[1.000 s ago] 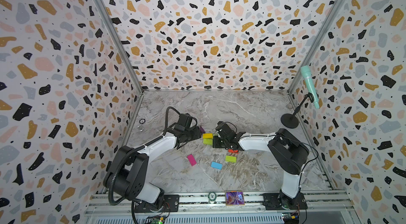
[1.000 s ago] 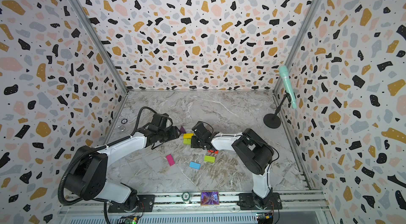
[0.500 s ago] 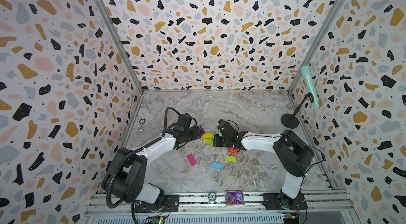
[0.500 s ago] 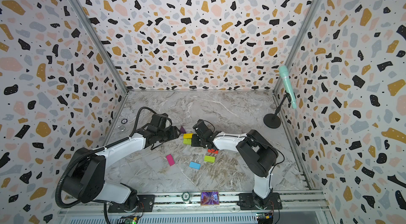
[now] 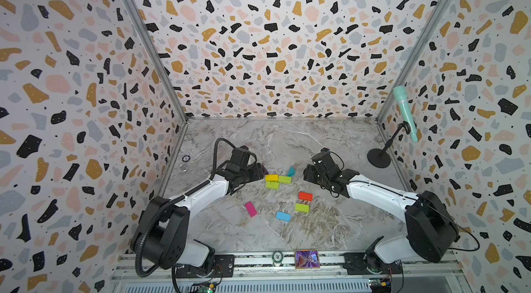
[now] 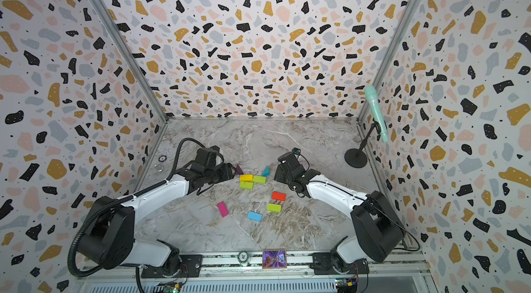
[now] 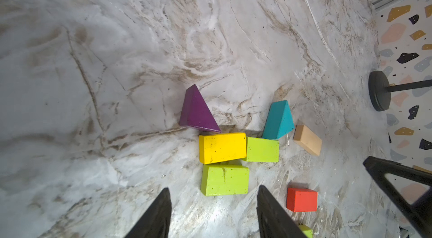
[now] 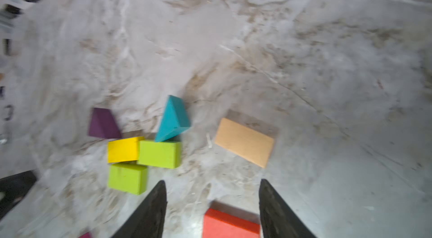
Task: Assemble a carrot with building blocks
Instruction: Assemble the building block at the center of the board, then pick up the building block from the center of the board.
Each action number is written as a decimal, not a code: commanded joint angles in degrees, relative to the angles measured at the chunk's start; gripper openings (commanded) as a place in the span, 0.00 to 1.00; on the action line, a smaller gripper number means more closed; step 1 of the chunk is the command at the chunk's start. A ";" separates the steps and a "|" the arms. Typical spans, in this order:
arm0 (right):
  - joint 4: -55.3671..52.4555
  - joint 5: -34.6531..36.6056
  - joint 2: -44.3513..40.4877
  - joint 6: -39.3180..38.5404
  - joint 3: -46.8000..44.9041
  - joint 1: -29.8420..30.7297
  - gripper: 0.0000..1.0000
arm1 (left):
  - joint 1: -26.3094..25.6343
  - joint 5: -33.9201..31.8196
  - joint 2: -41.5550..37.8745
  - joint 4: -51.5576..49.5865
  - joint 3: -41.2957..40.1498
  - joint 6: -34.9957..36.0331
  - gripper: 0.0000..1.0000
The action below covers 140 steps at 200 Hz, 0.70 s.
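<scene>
Thus we found the carrot (image 5: pixel 276 182) half built, four loose bricks (image 5: pixel 301 207) near six o'clock, jaws of left gripper (image 7: pixel 213 198) and right gripper (image 8: pixel 212 185) open.

right wrist view: blurred throughout | red brick (image 8: pixel 230 224) between my right fingers (image 8: pixel 149 213): cut by the frame edge | magenta brick (image 8: pixel 85 235): only a sliver in frame | lime brick (image 7: pixel 306 231) beside my left fingers (image 7: pixel 156 215): wholly in frame | purple wedge (image 5: pixel 264 169): in a top view partly behind my left fingers | tan brick (image 7: pixel 307 140): in both top views hidden behind my right fingers
</scene>
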 commanded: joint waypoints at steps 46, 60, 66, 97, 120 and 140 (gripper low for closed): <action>-9.54 5.01 11.90 7.65 8.72 0.64 0.73 | 0.72 8.41 4.02 10.62 0.58 0.51 0.60; -10.58 6.22 12.84 9.14 9.87 0.64 0.74 | 0.68 8.95 4.45 11.32 0.63 0.64 0.60; -10.74 6.44 12.99 9.65 10.06 0.61 0.74 | 0.68 9.22 4.51 11.52 0.68 0.81 0.60; -11.66 6.83 13.89 11.37 11.52 0.83 0.75 | 0.70 9.47 4.65 11.29 0.85 2.18 0.60; -12.88 7.27 15.99 12.43 13.37 0.87 0.75 | 0.84 9.89 4.98 11.53 0.47 2.89 0.60; -13.76 7.44 18.17 13.03 15.17 0.96 0.75 | 0.95 10.89 5.27 12.44 -0.27 2.88 0.60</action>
